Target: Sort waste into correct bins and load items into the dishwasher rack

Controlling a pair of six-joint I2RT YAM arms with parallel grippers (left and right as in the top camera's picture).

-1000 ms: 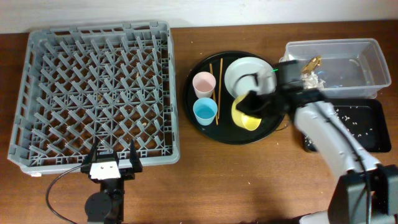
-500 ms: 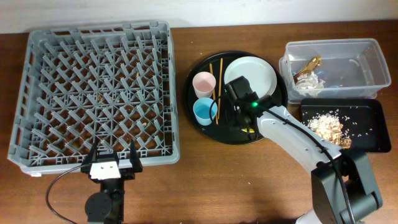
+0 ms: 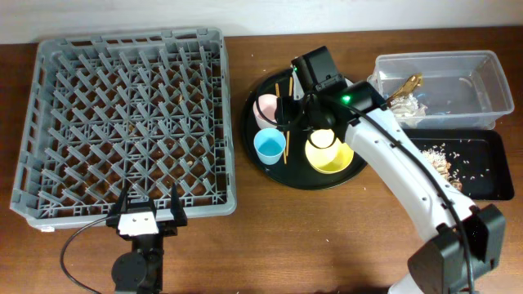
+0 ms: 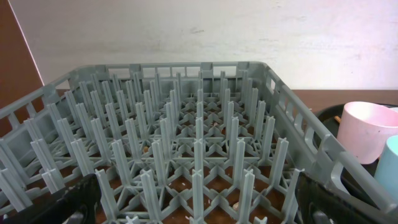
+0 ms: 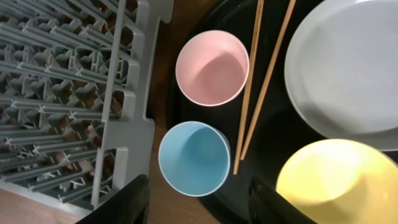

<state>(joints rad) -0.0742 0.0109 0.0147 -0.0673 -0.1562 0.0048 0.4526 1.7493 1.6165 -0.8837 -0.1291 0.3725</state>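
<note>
My right gripper (image 5: 202, 202) is open and empty. It hovers over the round black tray (image 3: 282, 175), just above the light-blue cup (image 5: 194, 158) and pink cup (image 5: 212, 67). The chopsticks (image 5: 261, 81), the pale plate (image 5: 348, 68) and the empty yellow bowl (image 5: 342, 180) lie beside them. In the overhead view the arm hides most of the plate. The clear tub (image 3: 482, 69) holds the gold wrapper (image 3: 406, 84) and the napkin (image 3: 409, 104). Food scraps with rice (image 3: 445, 163) lie in the black rectangular tray (image 3: 490, 192). My left gripper (image 3: 149, 214) is open at the front edge of the grey rack (image 3: 122, 122).
The rack (image 4: 199, 143) has no dishes in it and stands left of the round tray, with a narrow strip of table between them. The two bins stand at the far right. Bare wooden table runs along the front.
My right arm has risen from the yellow bowl to above the cups. The yellow bowl is back on the round tray, out of the gripper. The left arm has not moved.
</note>
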